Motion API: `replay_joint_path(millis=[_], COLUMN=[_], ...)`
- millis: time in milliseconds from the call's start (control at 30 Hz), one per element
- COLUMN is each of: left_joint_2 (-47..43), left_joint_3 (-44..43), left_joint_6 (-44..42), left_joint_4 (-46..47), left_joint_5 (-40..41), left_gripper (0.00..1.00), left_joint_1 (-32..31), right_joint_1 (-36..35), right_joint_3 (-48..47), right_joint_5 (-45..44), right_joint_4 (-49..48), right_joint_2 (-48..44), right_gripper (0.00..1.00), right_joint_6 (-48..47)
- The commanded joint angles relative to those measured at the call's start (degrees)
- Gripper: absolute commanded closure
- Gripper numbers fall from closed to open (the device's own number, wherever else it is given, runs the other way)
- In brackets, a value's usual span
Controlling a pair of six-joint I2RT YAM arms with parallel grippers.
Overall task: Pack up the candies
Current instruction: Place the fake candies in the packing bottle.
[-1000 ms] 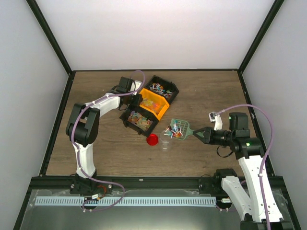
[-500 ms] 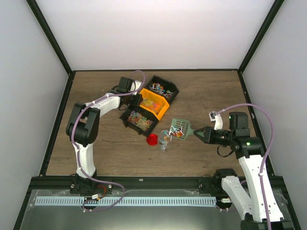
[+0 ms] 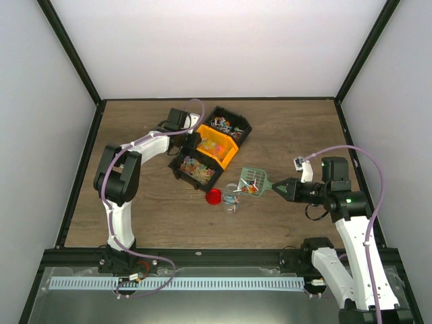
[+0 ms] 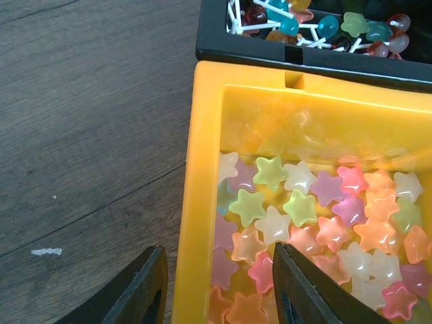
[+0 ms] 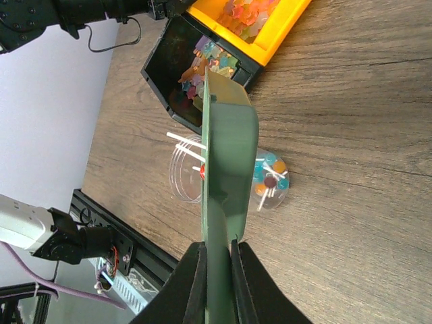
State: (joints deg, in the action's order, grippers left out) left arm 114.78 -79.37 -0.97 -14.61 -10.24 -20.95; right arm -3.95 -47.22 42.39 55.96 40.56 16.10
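My right gripper [image 3: 278, 190] is shut on the handle of the green slotted scoop [image 3: 252, 180], which is tilted on edge over a small clear jar [image 3: 233, 201]. In the right wrist view the scoop [image 5: 226, 148] stands between the shut jaws [image 5: 217, 283], and lollipop candies [image 5: 270, 181] lie in the jar [image 5: 185, 172]. A few candies cling to the scoop [image 3: 248, 189]. My left gripper [image 4: 219, 290] is open and straddles the left wall of the yellow bin [image 4: 202, 169], which holds star candies [image 4: 304, 216].
A round red lid [image 3: 214, 196] lies just left of the jar. Three bins stand in a row: a black one with lollipops [image 3: 228, 125], the yellow one [image 3: 214, 145] and a black one with mixed sweets [image 3: 196, 169].
The scoop has tipped over the jar and most of its candies have dropped from it into the jar. The left arm has not moved.
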Motion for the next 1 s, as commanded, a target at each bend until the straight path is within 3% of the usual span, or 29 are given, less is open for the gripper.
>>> replay_joint_path(millis=[0,967], left_joint_2=[2.5,2.8], left_joint_3=[0.0,-0.2], left_joint_6=[-0.2,-0.2], left_joint_4=[-3.3,-3.5], left_joint_5=[-0.1,-0.1], left_gripper=[0.56,0.56], left_joint_1=[-0.2,-0.2], right_joint_1=[-0.7,-1.3], right_joint_3=[-3.1,-6.2], right_joint_5=[1.5,-0.5], right_joint_4=[-0.4,1.6], right_joint_2=[-0.2,0.6], right_gripper=[0.99,0.99], right_joint_6=[-0.5,-1.8])
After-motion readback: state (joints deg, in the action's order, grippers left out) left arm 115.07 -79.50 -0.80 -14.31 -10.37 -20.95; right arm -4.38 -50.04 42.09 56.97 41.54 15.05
